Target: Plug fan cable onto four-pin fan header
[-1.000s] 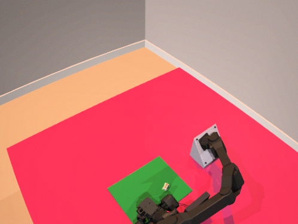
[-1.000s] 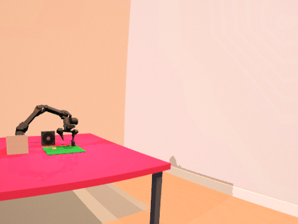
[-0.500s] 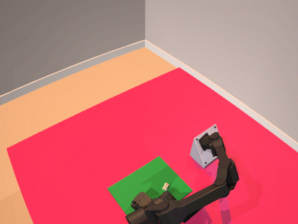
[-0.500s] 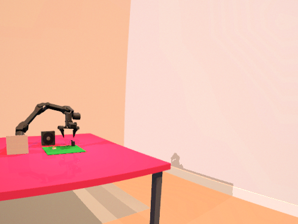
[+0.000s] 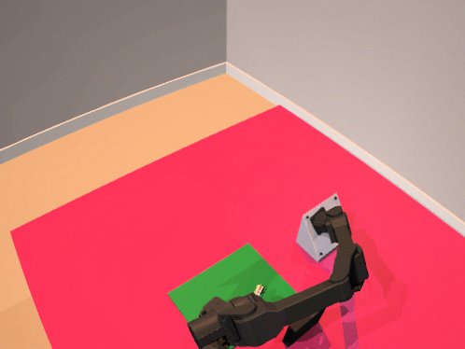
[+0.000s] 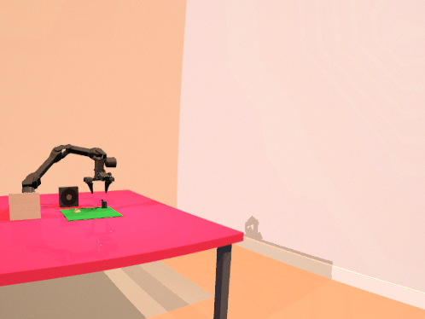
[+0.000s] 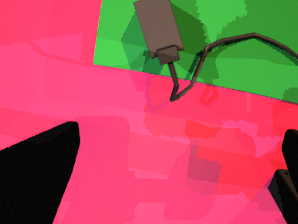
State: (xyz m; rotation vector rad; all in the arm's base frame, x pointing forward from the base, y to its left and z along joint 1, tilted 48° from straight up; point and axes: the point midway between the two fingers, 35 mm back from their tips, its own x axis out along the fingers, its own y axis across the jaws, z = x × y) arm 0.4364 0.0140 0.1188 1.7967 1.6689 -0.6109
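My gripper (image 6: 99,193) (image 7: 182,130) is wide open and empty, above the table just off the board's edge. In the top view its fingers are hidden. The plug, a dark block (image 6: 103,205) (image 7: 159,25), stands near the edge of the green board (image 5: 219,280) (image 6: 94,215) (image 7: 110,50), clear of the fingers. I cannot tell whether header pins are under it. The thin dark cable (image 7: 253,36) leaves its end and loops over the board. A small cream connector part (image 5: 259,289) (image 6: 77,210) sits elsewhere on the board. The square black fan (image 6: 68,197) stands behind the board.
A grey wedge-shaped block (image 5: 308,238) with dark holes stands by the arm's base. A pale square-faced block (image 6: 25,206) stands left of the board in the exterior view. The pink table (image 5: 163,201) (image 6: 171,230) carries everything. The arm arches above the board's side.
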